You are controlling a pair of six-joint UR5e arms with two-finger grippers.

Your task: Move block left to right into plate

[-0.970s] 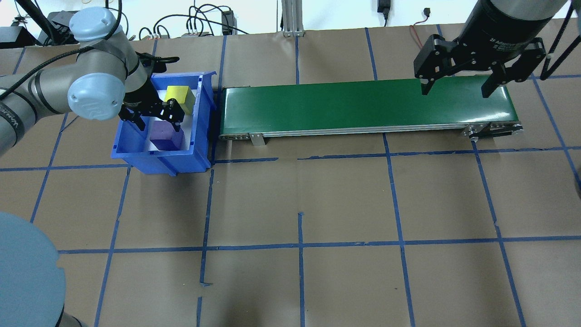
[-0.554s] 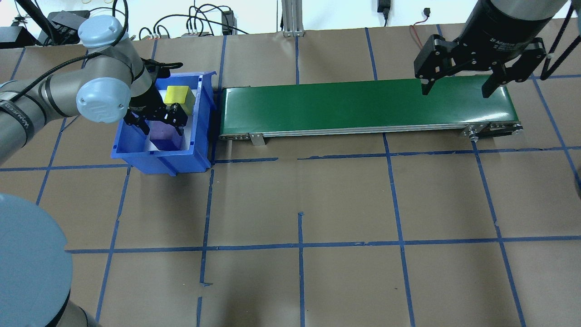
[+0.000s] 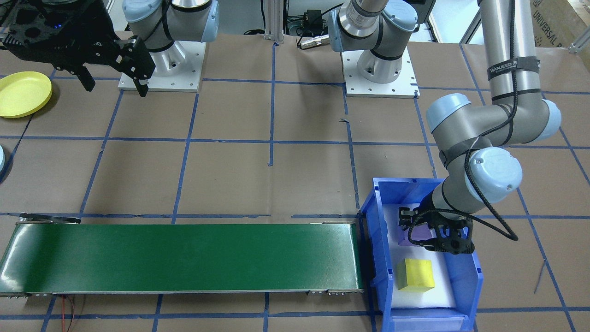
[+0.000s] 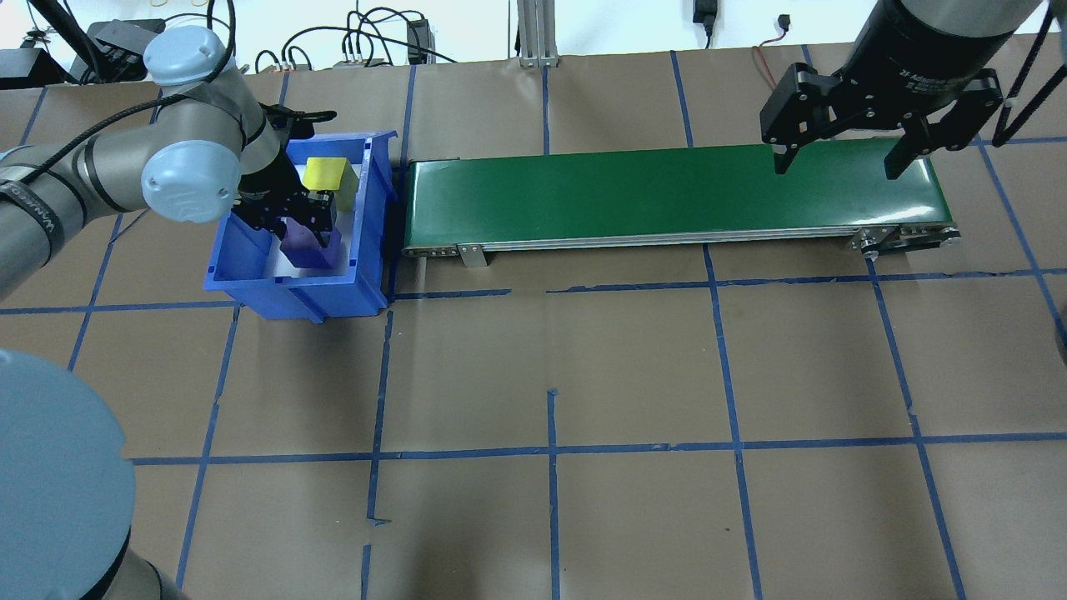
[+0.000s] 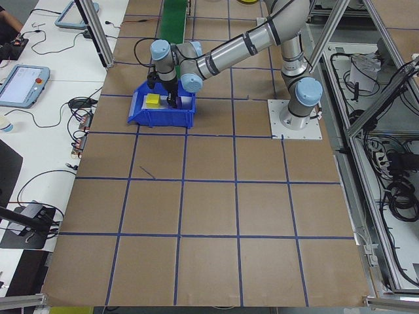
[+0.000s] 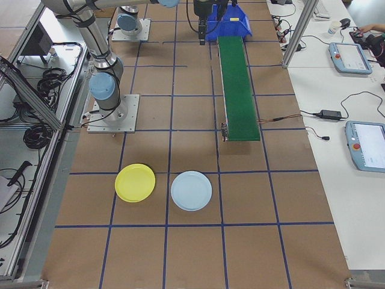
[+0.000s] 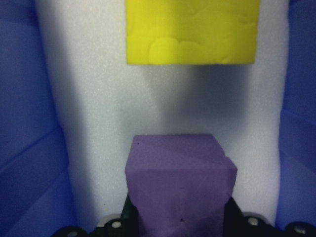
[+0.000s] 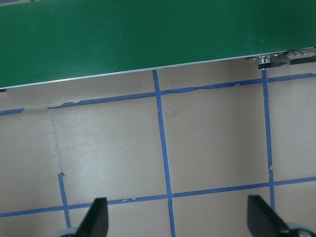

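My left gripper (image 4: 298, 227) reaches down into the blue bin (image 4: 292, 289) and is shut on a purple block (image 4: 309, 248). In the left wrist view the purple block (image 7: 180, 173) sits between the jaws, over the bin's white liner. A yellow block (image 4: 326, 173) lies loose at the bin's far end. My right gripper (image 4: 837, 163) hangs open and empty above the right end of the green conveyor (image 4: 667, 192). The pale yellow plate (image 3: 23, 93) lies on the table on my right side, and the right side view also shows this plate (image 6: 135, 182).
A pale blue plate (image 6: 191, 190) lies beside the yellow one. The conveyor runs from the bin towards my right side. Brown paper with blue tape lines covers the table. Cables and an aluminium post stand along the far edge.
My left gripper went down into the bin and closed on the purple block, which now sits tilted between the fingers. The right arm has not moved.
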